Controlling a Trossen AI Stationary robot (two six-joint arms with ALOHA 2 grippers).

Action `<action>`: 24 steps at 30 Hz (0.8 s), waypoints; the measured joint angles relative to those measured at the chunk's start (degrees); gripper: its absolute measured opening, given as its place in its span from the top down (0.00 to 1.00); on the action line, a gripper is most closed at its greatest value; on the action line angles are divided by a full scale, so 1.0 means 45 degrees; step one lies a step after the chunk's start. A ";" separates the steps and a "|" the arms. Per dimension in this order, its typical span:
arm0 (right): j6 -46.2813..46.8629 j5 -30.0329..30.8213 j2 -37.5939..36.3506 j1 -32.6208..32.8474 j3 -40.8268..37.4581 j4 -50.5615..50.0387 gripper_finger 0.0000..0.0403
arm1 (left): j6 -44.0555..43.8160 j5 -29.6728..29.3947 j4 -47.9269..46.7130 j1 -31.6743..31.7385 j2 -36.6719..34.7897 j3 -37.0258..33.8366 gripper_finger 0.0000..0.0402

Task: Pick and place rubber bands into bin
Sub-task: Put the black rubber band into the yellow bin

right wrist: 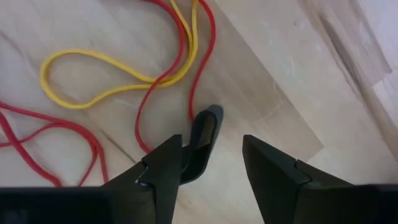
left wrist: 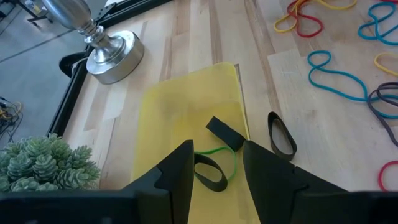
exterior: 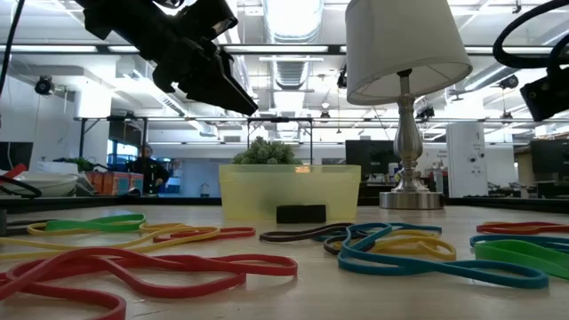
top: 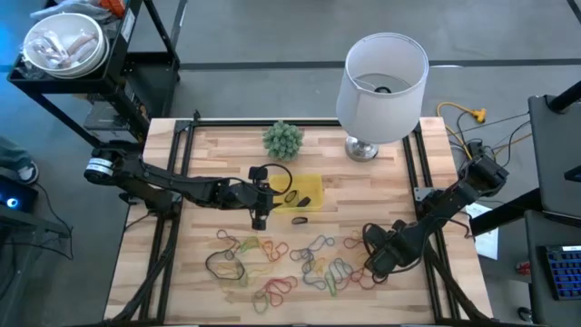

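Writing is nowhere legible. Left gripper (left wrist: 216,163) hangs open over the yellow bin (left wrist: 186,112); right gripper (right wrist: 211,163) gapes above rubber bands (right wrist: 112,81).

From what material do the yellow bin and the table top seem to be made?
The bin looks like thin, matte, translucent yellow plastic: in the low view, light passes through its wall. The table top looks like pale wood joined from strips, with visible grain lines and a smooth, lightly finished surface.
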 joint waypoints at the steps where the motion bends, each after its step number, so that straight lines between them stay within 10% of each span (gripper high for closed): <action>1: 0.0000 -0.0064 0.0000 0.0000 -0.0002 -0.0002 0.61 | 0.0000 -0.0002 0.0001 0.0000 0.0000 0.0000 0.69; 16: -0.1477 -0.0311 0.0005 0.0000 0.0089 0.0000 0.96 | -0.0002 -0.0002 -0.0001 0.0000 0.0000 -0.0005 0.69; 24: -0.2723 0.1162 0.0005 0.0005 0.0990 0.0002 0.97 | -0.0005 -0.0001 0.0000 0.0000 0.0000 -0.0005 0.69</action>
